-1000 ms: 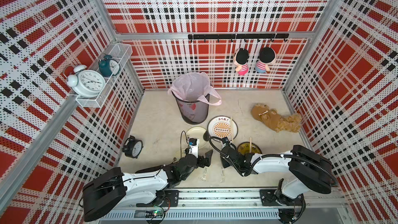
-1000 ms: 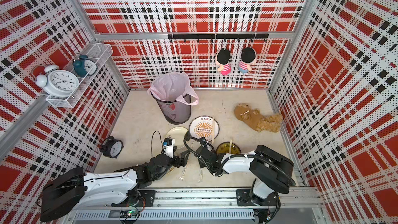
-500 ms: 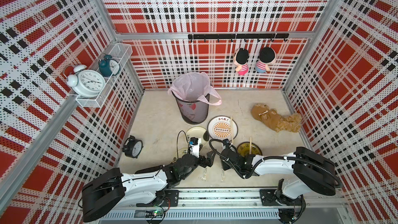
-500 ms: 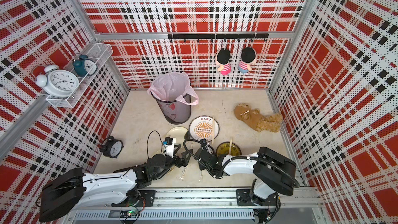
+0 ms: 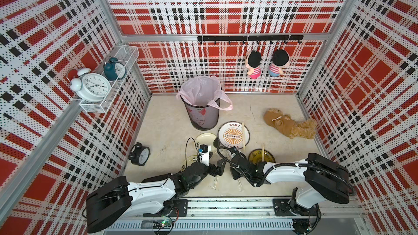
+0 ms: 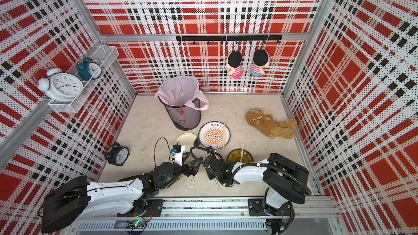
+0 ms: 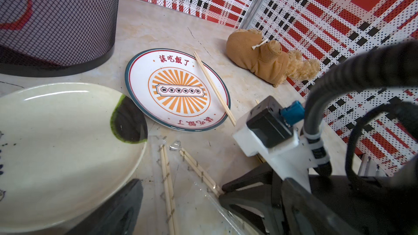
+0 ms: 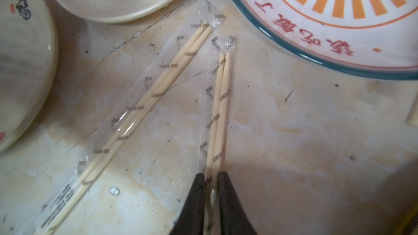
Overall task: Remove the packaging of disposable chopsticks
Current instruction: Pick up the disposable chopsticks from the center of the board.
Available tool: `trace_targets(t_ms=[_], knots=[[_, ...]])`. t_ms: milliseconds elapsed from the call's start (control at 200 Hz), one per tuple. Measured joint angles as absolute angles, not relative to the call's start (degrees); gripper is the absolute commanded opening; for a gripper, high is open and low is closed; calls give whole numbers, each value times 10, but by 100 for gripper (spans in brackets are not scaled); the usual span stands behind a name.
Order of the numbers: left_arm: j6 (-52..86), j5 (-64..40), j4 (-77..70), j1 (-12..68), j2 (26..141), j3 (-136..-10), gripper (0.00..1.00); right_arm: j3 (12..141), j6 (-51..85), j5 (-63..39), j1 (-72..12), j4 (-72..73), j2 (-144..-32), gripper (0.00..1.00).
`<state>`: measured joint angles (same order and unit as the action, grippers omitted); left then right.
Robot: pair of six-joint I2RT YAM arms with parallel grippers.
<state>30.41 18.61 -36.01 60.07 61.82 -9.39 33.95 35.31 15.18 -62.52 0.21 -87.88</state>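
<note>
On the table (image 5: 162, 136), near the front edge, one pair of chopsticks (image 8: 220, 100) lies inside its clear plastic sleeve (image 8: 207, 109). The right fingers (image 8: 200, 186) are pinched almost shut on that sleeve, with the sticks between them. A second wrapped pair (image 8: 144, 105) lies just beside it. The left fingers (image 7: 117, 209) are spread wide and hold nothing, close to the right ones. Bare sticks (image 5: 243, 135) rest on the orange plate (image 5: 219, 134). A black bin (image 5: 203, 118) stands behind it.
</note>
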Motion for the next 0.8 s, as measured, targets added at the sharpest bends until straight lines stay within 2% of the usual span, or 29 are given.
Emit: trace_targets(t_ms=[115, 341, 506, 696, 802], knots=[[304, 186, -360, 599, 617, -92, 99, 327, 335, 132, -613, 1, -852, 34], [303, 184, -361, 597, 617, -92, 99, 327, 317, 105, -609, -22, -818, 41], [304, 158, -380, 584, 614, -76, 99, 323, 330, 94, -611, -61, -809, 52], [305, 139, -394, 573, 611, -64, 99, 317, 353, 95, -628, -94, -801, 49], [305, 137, -398, 573, 611, -64, 99, 318, 361, 97, -643, -108, -801, 44]])
